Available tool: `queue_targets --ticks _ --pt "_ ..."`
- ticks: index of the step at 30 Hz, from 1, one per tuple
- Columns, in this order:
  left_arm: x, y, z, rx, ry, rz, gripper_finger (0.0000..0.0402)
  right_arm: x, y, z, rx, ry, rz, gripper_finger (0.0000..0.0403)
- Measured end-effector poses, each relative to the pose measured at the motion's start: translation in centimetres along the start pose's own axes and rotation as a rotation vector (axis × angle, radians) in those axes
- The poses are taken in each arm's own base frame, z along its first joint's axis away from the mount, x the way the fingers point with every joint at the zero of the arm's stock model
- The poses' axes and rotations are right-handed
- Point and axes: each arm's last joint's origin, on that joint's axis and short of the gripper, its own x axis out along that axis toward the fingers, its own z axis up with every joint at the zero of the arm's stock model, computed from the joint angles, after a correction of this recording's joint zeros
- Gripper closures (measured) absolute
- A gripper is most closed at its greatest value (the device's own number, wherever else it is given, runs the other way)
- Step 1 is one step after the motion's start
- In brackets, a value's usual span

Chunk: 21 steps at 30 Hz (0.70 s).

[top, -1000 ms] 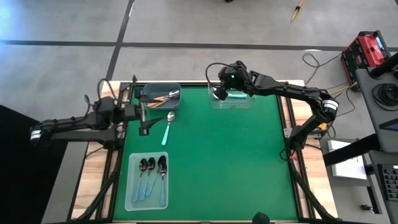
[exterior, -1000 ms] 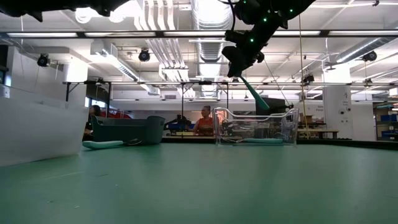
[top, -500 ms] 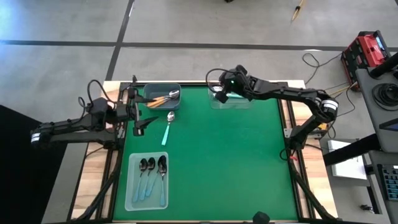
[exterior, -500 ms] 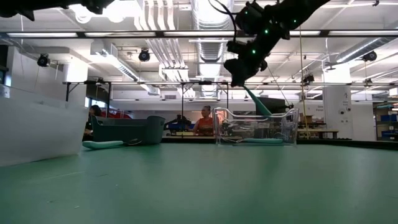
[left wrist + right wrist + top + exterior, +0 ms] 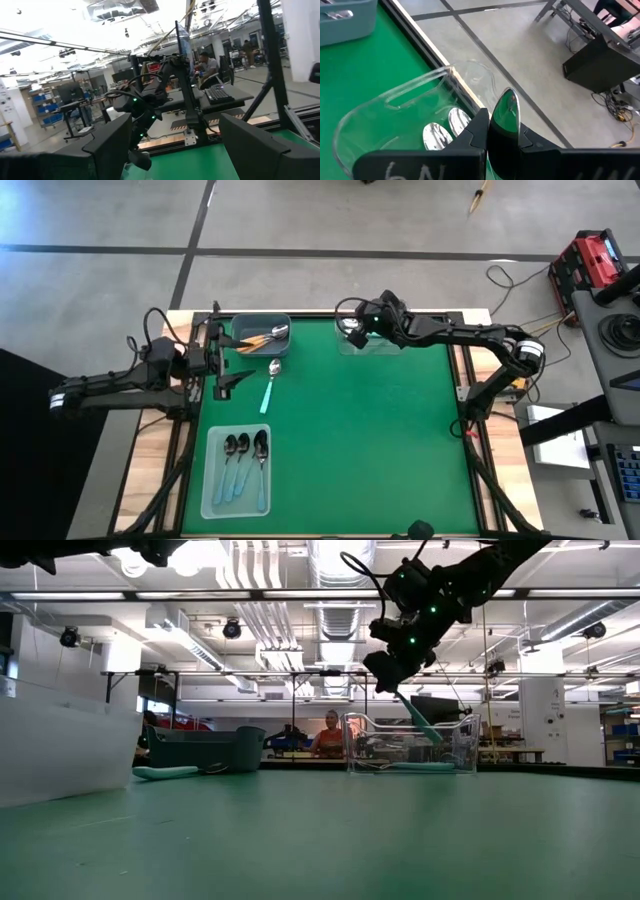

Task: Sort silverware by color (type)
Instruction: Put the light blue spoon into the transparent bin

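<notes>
Right gripper (image 5: 352, 330) clamped on teal-handled spoon (image 5: 418, 718), poised over clear bin (image 5: 372, 343) at table's 12 o'clock. Left gripper (image 5: 232, 373) wide open, empty, at 10 o'clock. Risk: angled release tips spoon over rim.

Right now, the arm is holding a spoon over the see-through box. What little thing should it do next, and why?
Probably lower a bit and let go. The right gripper is shut on a teal-handled spoon, tilted above the clear bin, where two silver spoon bowls already lie. The spoon hangs over the bin, so a short drop should land it with its matching kind.
</notes>
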Motion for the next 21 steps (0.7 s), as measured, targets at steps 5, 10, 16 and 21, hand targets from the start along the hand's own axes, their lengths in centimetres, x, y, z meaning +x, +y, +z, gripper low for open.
queue_targets --ticks 5,10,16,21 --pt "0.0 -0.03 0.01 -0.002 -0.002 -0.008 0.0122 0.14 0.06 -0.54 0.001 0.016 -0.006 0.039" --pt "0.01 -0.03 0.01 0.005 -0.002 -0.008 0.0122 0.2 0.13 -0.8 -0.001 0.024 -0.005 0.039" --pt "0.01 -0.02 0.01 0.007 -0.003 -0.008 0.0122 0.21 0.14 -0.81 0.006 0.023 -0.005 0.039" --pt "0.01 -0.02 0.01 0.008 -0.003 -0.008 0.0122 0.21 0.14 -0.81 0.015 0.023 -0.005 0.039"
